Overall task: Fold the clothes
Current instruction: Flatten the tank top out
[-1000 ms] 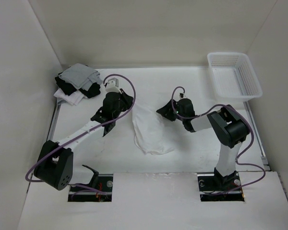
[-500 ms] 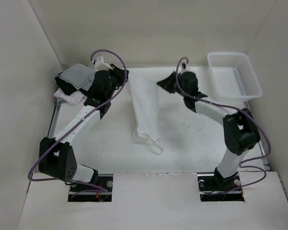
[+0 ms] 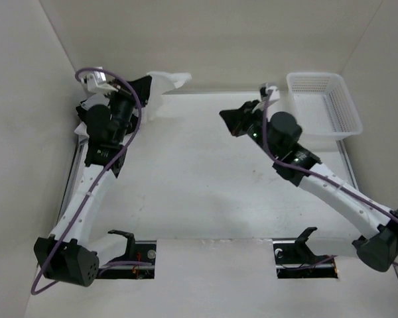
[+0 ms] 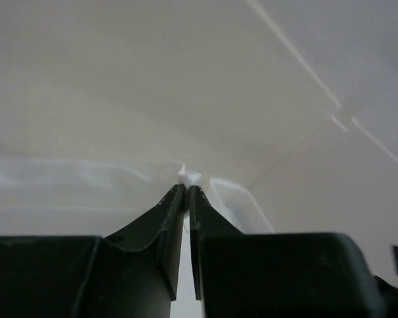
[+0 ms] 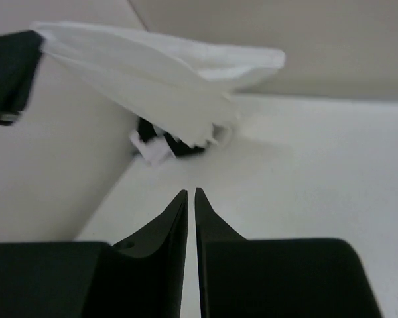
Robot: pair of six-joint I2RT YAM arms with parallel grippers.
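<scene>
Thin white garment [image 3: 166, 81] bunched, hanging in air, far-left corner.

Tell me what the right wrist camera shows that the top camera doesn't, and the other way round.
Only the right wrist view: the right gripper up close, jaws nearly touching with nothing between them, and the dark pile of clothes in the far corner, mostly hidden from above. Only the top view: the basket at the far right and the whole table. Both: the white garment held up in the air, pinched by the left gripper.
</scene>
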